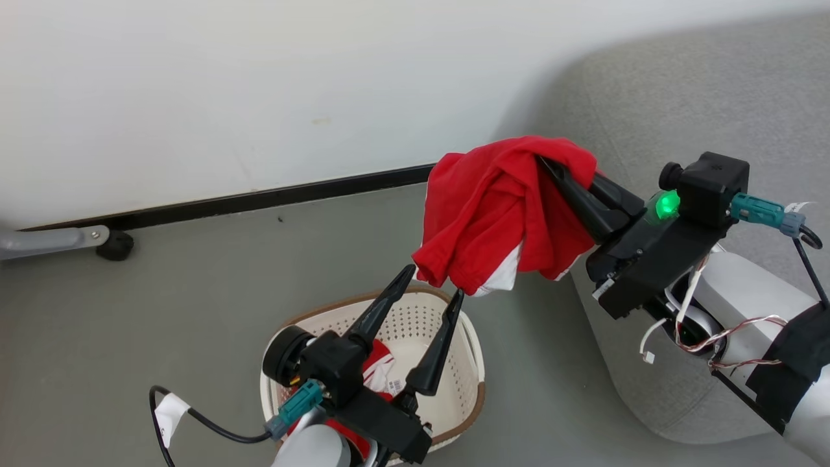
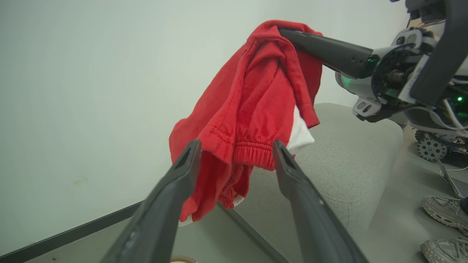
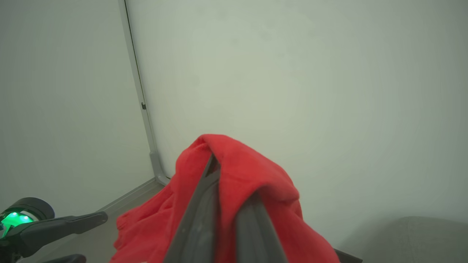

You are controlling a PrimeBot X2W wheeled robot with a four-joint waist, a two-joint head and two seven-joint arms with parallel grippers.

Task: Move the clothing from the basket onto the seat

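Right tool (image 1: 551, 170) clenches a bright red soft fabric garment (image 1: 493, 207), held high above the cream perforated plastic basket (image 1: 470, 363), likely for carrying right to the light-grey upholstered seat (image 1: 681, 97). Left tool (image 1: 434, 281) gapes, released.

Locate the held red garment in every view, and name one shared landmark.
Head view: red garment upper centre, hanging from the right tool.
Left wrist view: centre, beyond the open left tool.
Right wrist view: bottom centre, draped over the right tool.
Shared landmark: the grey seat, on the right in each view.
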